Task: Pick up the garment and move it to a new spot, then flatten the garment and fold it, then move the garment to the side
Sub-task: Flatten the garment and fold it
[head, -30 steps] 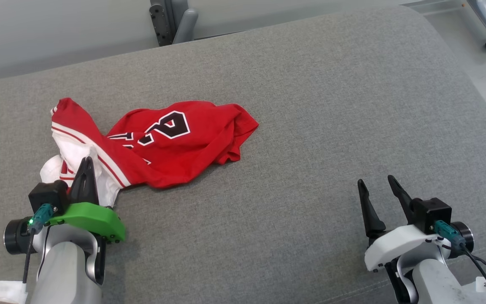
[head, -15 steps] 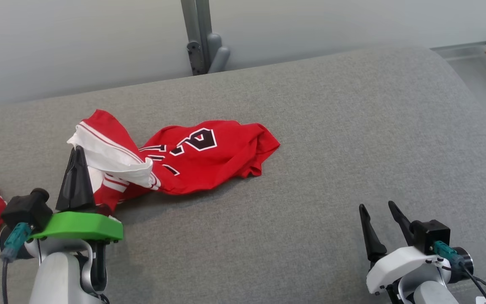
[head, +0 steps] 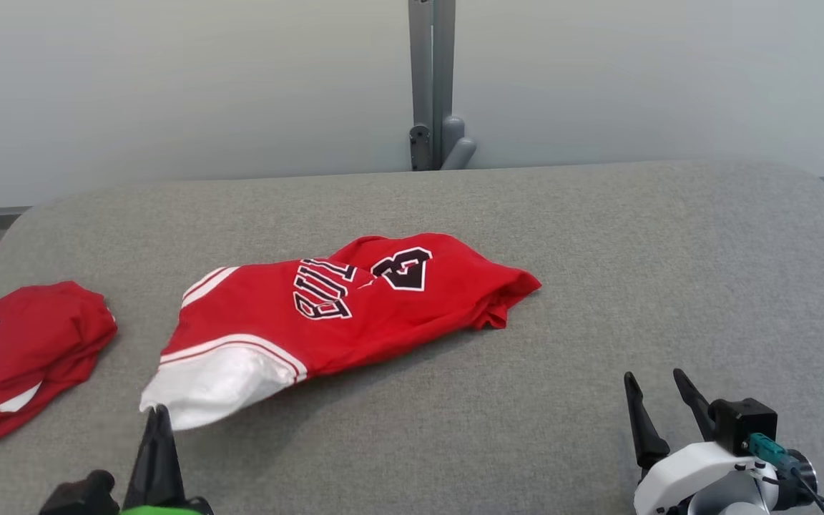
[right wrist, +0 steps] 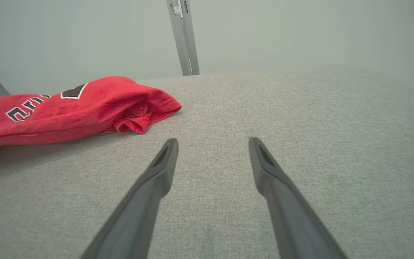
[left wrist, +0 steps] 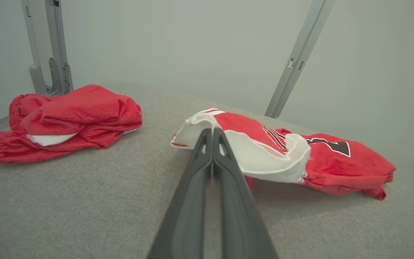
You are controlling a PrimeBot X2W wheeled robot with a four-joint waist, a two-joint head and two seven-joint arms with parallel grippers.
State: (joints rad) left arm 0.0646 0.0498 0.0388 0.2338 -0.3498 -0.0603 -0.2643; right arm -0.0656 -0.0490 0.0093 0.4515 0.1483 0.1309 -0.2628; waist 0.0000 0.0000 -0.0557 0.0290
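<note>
While in left claw (left wrist: pixel 212 132) — garment (left wrist: pixel 340 163) hem

Test lab: padded table (head: pixel 634 250), metal post (head: pixel 432 71)

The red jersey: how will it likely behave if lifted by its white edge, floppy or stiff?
Probably floppy: the red jersey sags in folds from where the left gripper pinches its white edge. Likely light, since a fingertip pinch holds that edge up. It may drag rather than slide freely on the grey woven cushion.
</note>
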